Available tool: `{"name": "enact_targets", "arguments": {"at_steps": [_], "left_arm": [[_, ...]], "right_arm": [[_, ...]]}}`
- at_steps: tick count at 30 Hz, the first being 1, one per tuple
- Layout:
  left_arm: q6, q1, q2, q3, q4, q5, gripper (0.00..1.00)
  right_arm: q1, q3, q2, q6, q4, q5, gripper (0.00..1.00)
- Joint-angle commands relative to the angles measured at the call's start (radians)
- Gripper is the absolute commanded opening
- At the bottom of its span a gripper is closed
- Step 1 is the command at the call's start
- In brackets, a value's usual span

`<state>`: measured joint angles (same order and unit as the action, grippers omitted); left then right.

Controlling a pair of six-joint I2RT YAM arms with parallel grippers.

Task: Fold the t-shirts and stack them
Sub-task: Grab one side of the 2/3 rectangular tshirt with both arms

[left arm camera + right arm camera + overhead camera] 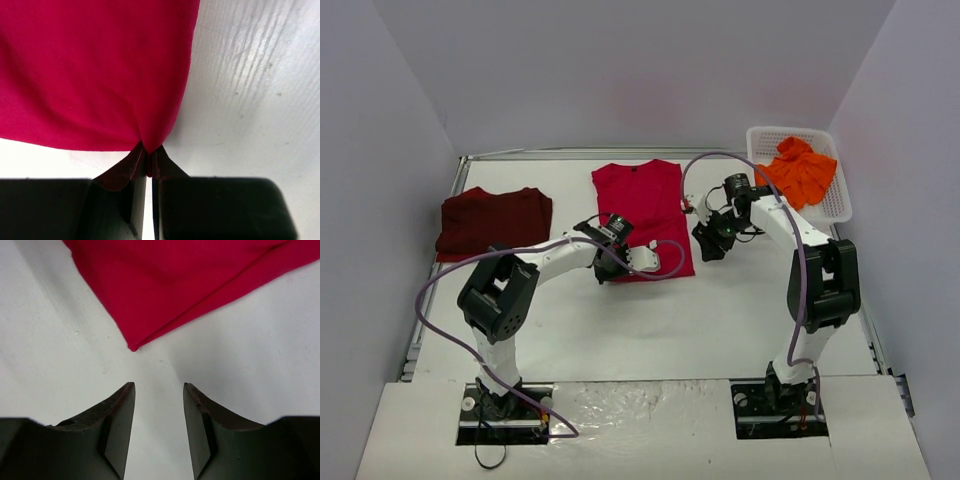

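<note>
A bright red t-shirt (642, 205) lies spread flat at the table's middle back. My left gripper (610, 268) is at its near hem, shut on a pinch of the red cloth (148, 150). My right gripper (708, 243) hovers just off the shirt's right near corner (133, 346), open, with only bare table between its fingers. A dark maroon t-shirt (492, 221) lies folded at the back left. An orange t-shirt (798, 170) sits bunched in the white basket (835, 205).
The white lattice basket stands at the back right corner beside the right wall. Purple cables loop from both arms above the table. A metal rail (438, 240) runs along the table's left edge.
</note>
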<state>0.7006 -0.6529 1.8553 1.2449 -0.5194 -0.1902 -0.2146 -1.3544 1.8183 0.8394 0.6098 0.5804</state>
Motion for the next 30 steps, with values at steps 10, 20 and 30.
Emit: {"name": "enact_targets", "arguments": {"at_steps": [10,20,30], "left_arm": [[-0.050,0.090,-0.027,0.036,-0.126,-0.265,0.02],[-0.027,0.110,0.004,0.050,-0.189,-0.311,0.02],[-0.013,0.118,0.030,0.082,-0.222,-0.316,0.02]], "right_arm": [[0.004,0.208,-0.255,0.190,-0.031,0.168,0.45],[-0.084,0.380,-0.293,0.179,-0.327,0.010,0.46],[-0.169,0.408,-0.246,0.162,-0.430,-0.076,0.46]]}}
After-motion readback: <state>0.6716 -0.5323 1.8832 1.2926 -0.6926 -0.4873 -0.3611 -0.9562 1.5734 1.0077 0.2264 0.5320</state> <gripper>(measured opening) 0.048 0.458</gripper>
